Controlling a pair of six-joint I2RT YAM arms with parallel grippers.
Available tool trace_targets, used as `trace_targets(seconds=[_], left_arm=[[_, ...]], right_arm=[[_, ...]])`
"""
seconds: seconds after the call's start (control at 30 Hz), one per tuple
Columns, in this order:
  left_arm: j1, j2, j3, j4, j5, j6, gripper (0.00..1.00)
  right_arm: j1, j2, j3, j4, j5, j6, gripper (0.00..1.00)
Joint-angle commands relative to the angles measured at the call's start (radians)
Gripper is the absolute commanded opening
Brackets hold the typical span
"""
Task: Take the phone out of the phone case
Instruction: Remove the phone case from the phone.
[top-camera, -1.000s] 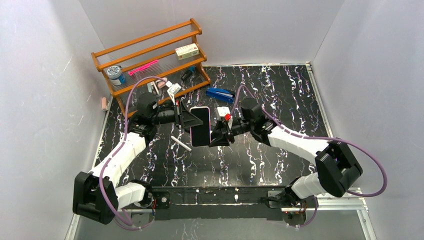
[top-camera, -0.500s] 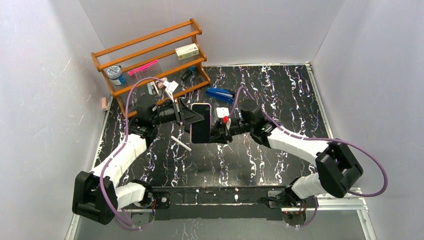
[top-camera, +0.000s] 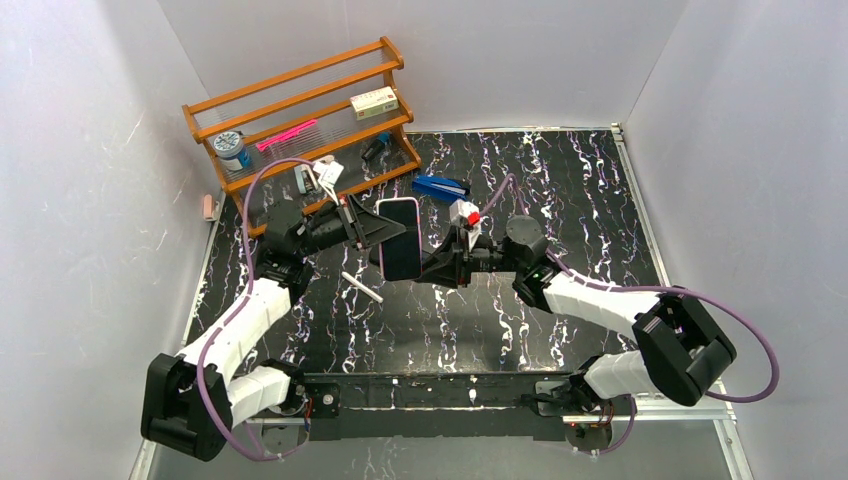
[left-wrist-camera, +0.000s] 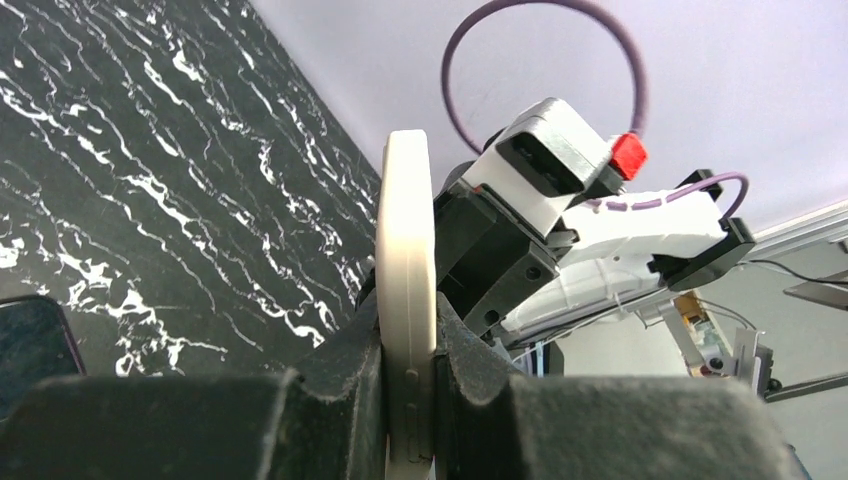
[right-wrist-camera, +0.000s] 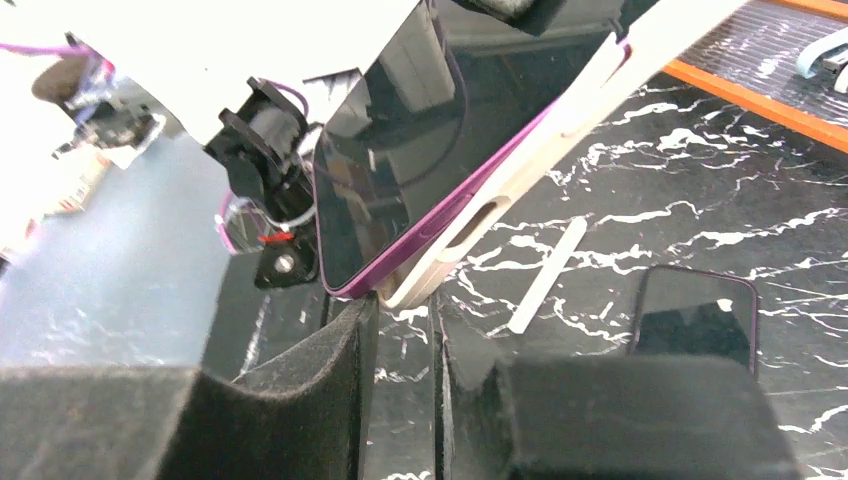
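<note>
The phone (top-camera: 400, 235), dark screen up, sits in a cream case and is held up over the table between both arms. My left gripper (top-camera: 385, 232) is shut on the case's left edge; the left wrist view shows the cream case (left-wrist-camera: 405, 250) edge-on between my fingers (left-wrist-camera: 408, 400). My right gripper (top-camera: 437, 267) is at the phone's lower right corner. In the right wrist view the phone (right-wrist-camera: 400, 150) has a purple rim that stands out of the case (right-wrist-camera: 470, 235) along this side. The right gripper (right-wrist-camera: 400, 320) is just below that corner, narrowly open, with nothing between the jaws.
A wooden rack (top-camera: 300, 110) with small items stands at the back left. A blue stapler (top-camera: 440, 188) lies behind the grippers. A white stick (top-camera: 362, 287) lies on the table under the phone. A second dark phone (right-wrist-camera: 695, 320) lies flat on the table.
The phone has been carried a little up and back by the left gripper. My right gripper has moved a little up with it and is still by the phone's lower right corner.
</note>
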Motion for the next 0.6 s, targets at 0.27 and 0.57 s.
trace_targets(seconds=[0.27, 0.57], left_arm=[[-0.092, -0.033, -0.064, 0.181, -0.014, -0.169, 0.0], [-0.125, -0.004, -0.091, 0.213, -0.05, -0.182, 0.0]], right_arm=[[-0.031, 0.057, 0.022, 0.496, 0.196, 0.463, 0.32], [-0.07, 0.107, 0.043, 0.599, 0.179, 0.609, 0.34]])
